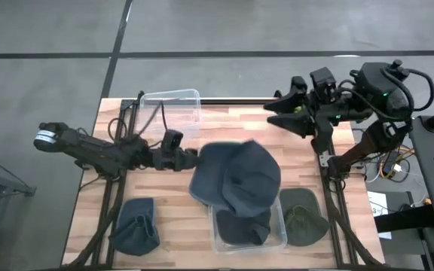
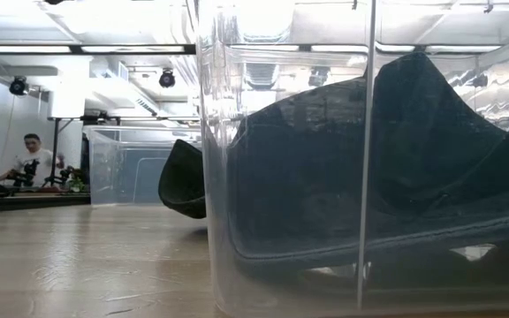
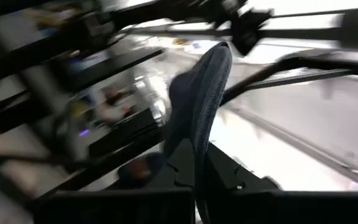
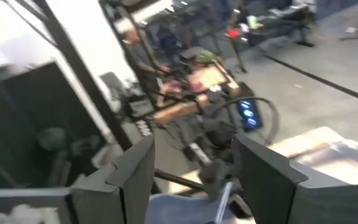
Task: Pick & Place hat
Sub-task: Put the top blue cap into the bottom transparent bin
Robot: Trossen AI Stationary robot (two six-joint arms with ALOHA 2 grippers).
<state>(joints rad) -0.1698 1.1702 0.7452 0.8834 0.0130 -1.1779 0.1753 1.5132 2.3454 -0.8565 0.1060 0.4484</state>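
1. Soft dark-blue fabric makes up the hat (image 1: 236, 179), which sits at the centre of the high view, hanging partly over the clear bin (image 1: 277, 239) at lower centre of the frame.
2. It looks light and floppy to me: the crown sags and the brim folds, so it will likely drape and swing rather than keep its shape.
3. The brim edge seems the best place to hold, since the thin doubled cloth gives the fingers something flat to pinch.
4. The left gripper (image 1: 190, 158) is at centre-left in the high view, at the hat's left edge.
5. In the left wrist view its fingers (image 3: 229, 180) are pressed together on a fold of the hat's fabric, which rises up between them.
6. The right gripper (image 1: 271, 115) hovers at the upper right of the high view, well apart from the hat; in its wrist view the fingers (image 4: 263, 171) stand spread with nothing between them.
7. Another dark hat (image 1: 136, 226) lies at lower left, an olive hat (image 1: 305, 218) at lower right just beside the bin, and a second clear bin (image 1: 173, 102) stands at upper centre.
8. A second dark hat lies inside the lower bin, under the held one.
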